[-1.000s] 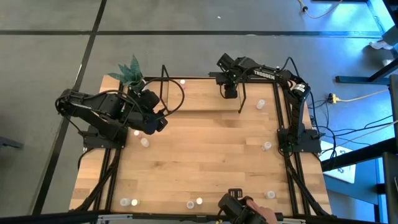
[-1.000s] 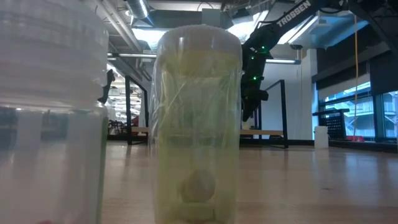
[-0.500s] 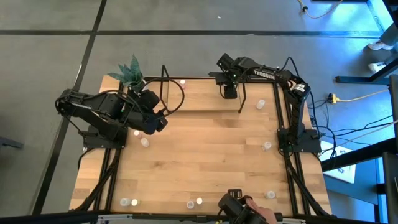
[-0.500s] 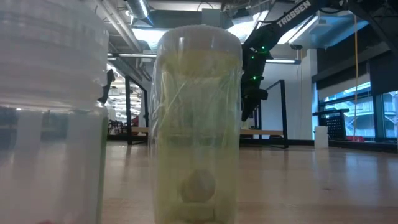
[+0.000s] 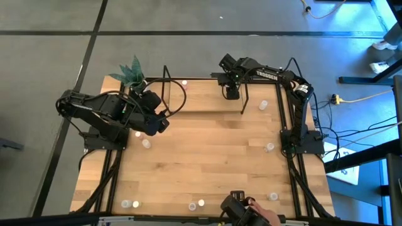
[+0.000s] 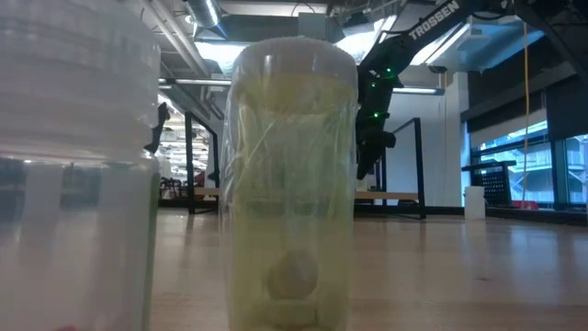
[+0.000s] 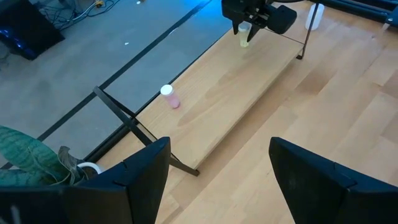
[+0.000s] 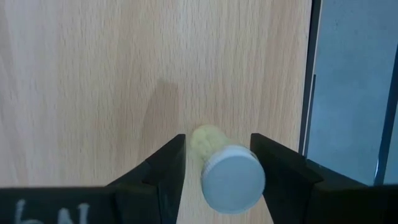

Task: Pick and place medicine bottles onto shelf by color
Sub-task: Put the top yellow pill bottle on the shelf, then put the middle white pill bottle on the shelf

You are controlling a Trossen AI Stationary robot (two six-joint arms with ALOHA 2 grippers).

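The shelf, a light-wood board in black rods, lies along the table's far edge. A white-capped pink medicine bottle stands on its left part. My right gripper points down over the shelf's right end, open, with a yellow-green, white-capped bottle between its fingers. In the left wrist view that bottle stands on the board under the gripper. My left gripper hovers open and empty above the table's left part. My right gripper comes from above with one finger on each side of the yellow-green bottle. One finger stands clear of it. The bottle's cap overlaps the other finger in the wrist view, and I cannot tell whether they touch.
Loose bottles stand on the table at right, left and along the near edge, two of them right before the low camera. A potted plant is at the far left corner. A person's hand shows at the near edge.
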